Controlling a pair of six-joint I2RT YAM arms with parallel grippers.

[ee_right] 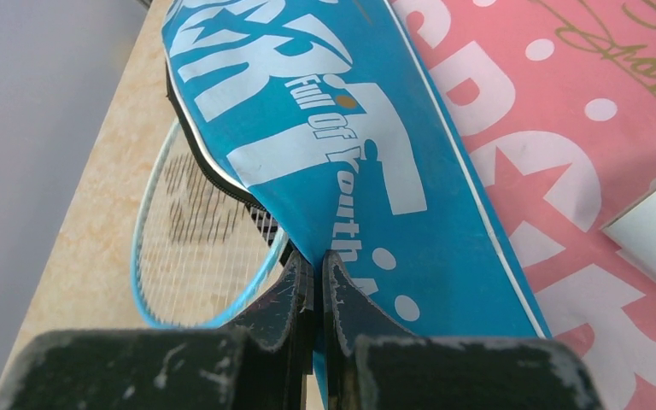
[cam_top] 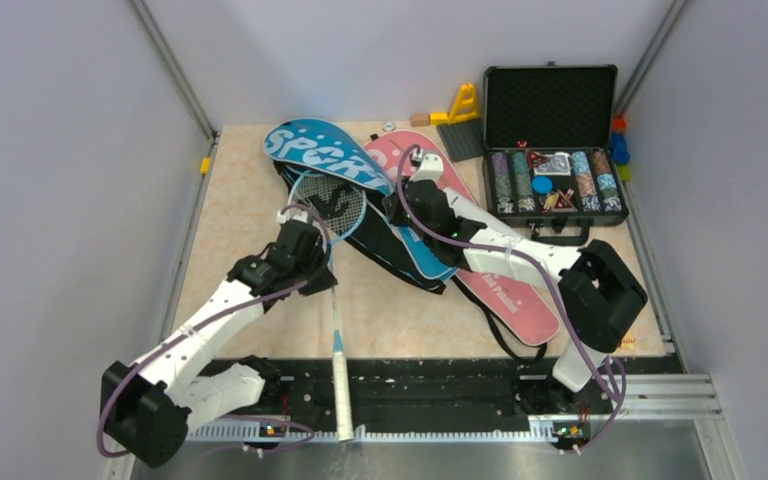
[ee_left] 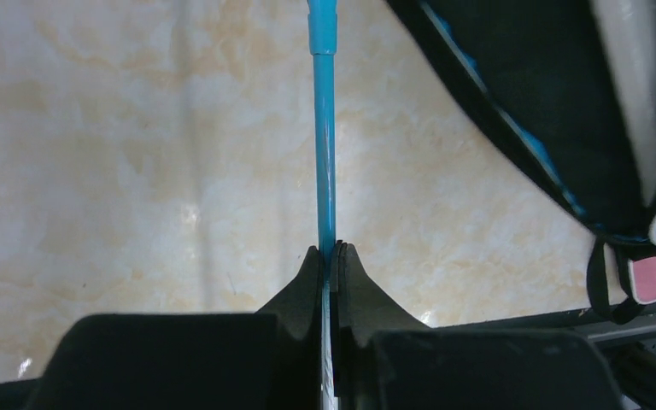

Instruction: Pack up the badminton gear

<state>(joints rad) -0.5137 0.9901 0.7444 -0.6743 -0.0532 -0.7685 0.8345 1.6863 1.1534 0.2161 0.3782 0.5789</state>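
A light-blue racket point(cam_top: 328, 205) lies with its head partly inside the open blue SPORT cover point(cam_top: 322, 150) and its white handle point(cam_top: 340, 385) past the near table edge. My left gripper point(cam_top: 317, 262) is shut on the racket's blue shaft point(ee_left: 325, 154). My right gripper point(cam_top: 397, 208) is shut on the edge of the blue cover's top flap point(ee_right: 342, 162), holding it up over the racket head point(ee_right: 196, 248). The pink SPORT cover point(cam_top: 480, 260) lies to the right, partly under the blue one; it also shows in the right wrist view point(ee_right: 564, 128). A white tube or box lies on the pink cover.
An open black case of poker chips point(cam_top: 552, 150) stands at the back right. A yellow plastic toy point(cam_top: 462, 105) and small blocks sit at the back edge. A black rail point(cam_top: 410, 385) runs along the near edge. Grey walls enclose the table.
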